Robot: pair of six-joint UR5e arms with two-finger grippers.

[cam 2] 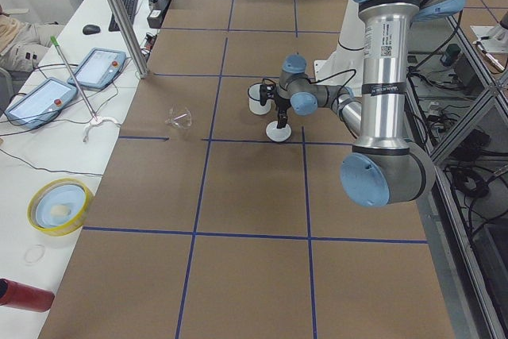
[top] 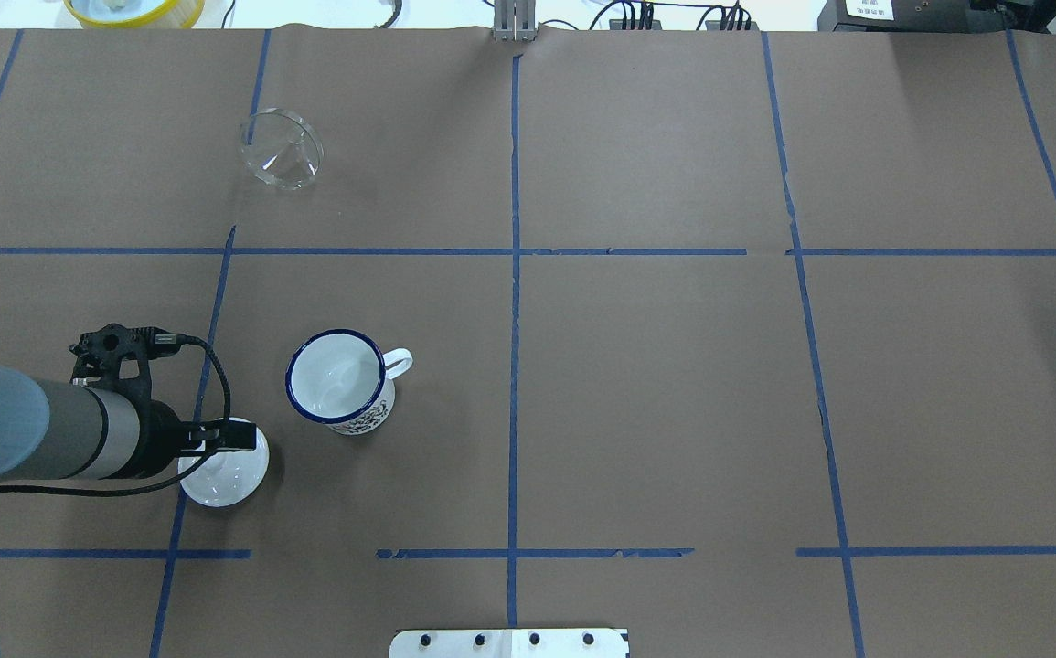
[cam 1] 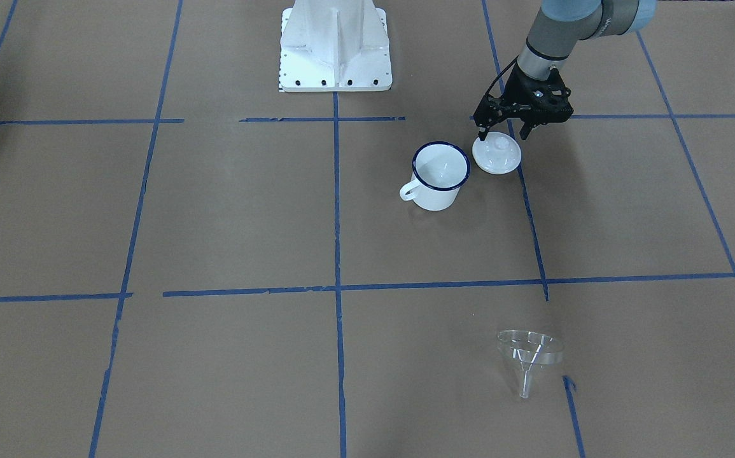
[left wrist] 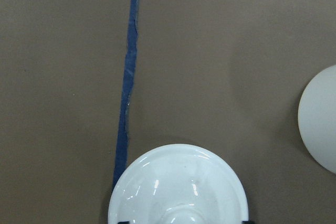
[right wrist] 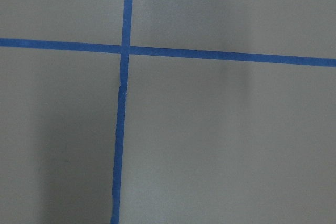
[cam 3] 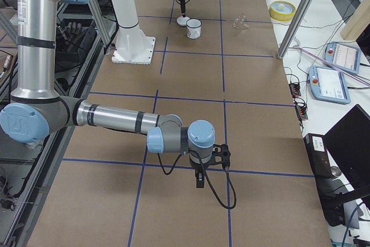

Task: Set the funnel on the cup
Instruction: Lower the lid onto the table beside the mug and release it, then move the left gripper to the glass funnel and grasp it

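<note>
Brown table (top: 674, 411) bears empty cup (top: 337, 378), funnel (top: 282, 149) well apart.

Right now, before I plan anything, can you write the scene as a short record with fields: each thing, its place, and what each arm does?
funnel: on the table, far from the cup, nothing touching it
cup: upright, mouth open, nothing on it
lid: flat on the table beside the cup, knob up
left arm: above the lid, jaws open, one on each side of the knob
right arm: low over bare table, far from all three things; jaws' state cannot be told
task state: funnel not yet on cup
</note>
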